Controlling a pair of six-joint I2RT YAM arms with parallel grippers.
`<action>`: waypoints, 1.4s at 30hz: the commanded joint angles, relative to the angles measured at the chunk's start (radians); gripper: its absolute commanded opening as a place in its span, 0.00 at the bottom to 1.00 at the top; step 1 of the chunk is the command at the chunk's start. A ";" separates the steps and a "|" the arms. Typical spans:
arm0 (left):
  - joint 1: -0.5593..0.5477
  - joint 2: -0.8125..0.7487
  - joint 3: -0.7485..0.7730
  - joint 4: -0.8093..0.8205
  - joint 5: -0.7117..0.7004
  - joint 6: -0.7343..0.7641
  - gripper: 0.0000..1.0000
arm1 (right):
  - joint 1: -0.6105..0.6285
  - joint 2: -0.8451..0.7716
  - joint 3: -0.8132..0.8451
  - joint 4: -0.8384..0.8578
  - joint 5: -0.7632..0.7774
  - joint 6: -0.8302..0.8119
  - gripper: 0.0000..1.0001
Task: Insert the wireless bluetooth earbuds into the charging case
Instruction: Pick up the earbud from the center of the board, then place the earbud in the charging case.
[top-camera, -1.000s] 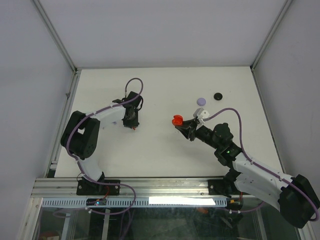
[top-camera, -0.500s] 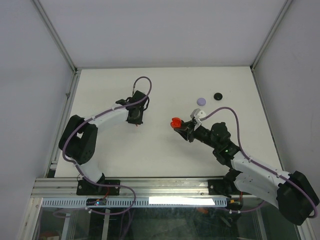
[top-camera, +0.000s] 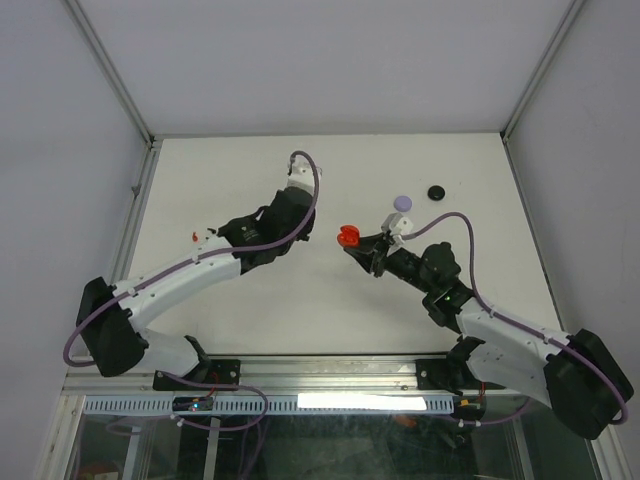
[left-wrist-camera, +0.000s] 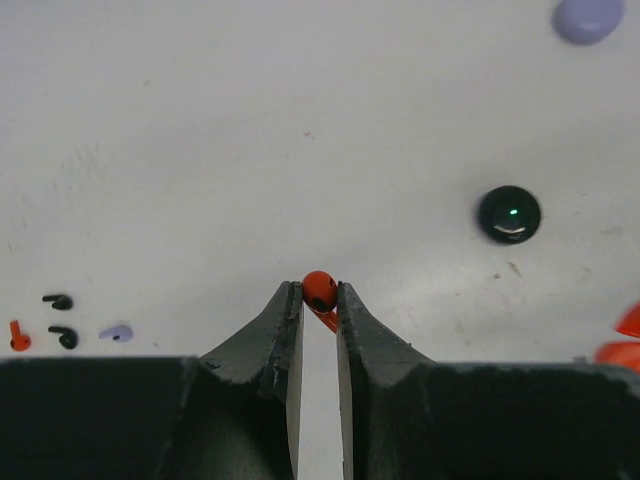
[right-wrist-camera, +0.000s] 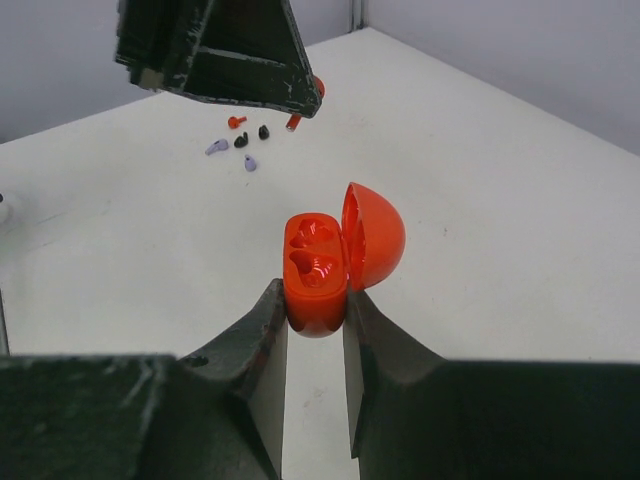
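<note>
The step in hand is carrying the first earbud across to the case. The left gripper (left-wrist-camera: 320, 302) is pinching a red earbud (left-wrist-camera: 319, 289) at the very tips of its narrowly set fingers. The bud's round head is poking above them, and its stem seems to be trailing down behind one finger, though most of it is hidden there.

The right gripper (right-wrist-camera: 316, 300) is clamping the red case (right-wrist-camera: 316, 265) by its lower body and holding it up off the table (top-camera: 330, 300), just right of centre in the top view. The lid (right-wrist-camera: 375, 235) is standing open to the right, and both wells are looking empty.

In the right wrist view the left gripper is hanging at the upper left of the frame, above and beyond the case and not yet over it.

Spare red, black and lilac earbuds are lying in a loose cluster (right-wrist-camera: 241, 141) on the table. A black case (left-wrist-camera: 509, 214) and a lilac case (left-wrist-camera: 588, 18) are sitting toward the upper right of the left wrist view.

The next move calls for bringing the bud over one open well and turning it so its stem is pointing down into the slot. It can then be lowered gently before the fingers let go. A tip grip this slight could let the bud twist on contact.
</note>
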 joint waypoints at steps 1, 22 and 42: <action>-0.071 -0.133 -0.019 0.199 -0.067 0.094 0.13 | 0.002 0.018 -0.004 0.225 0.013 -0.023 0.00; -0.246 -0.213 -0.170 0.606 0.127 0.351 0.12 | 0.031 0.090 0.059 0.343 -0.009 -0.023 0.00; -0.323 -0.149 -0.207 0.663 0.031 0.477 0.10 | 0.033 0.041 0.058 0.315 0.023 0.000 0.00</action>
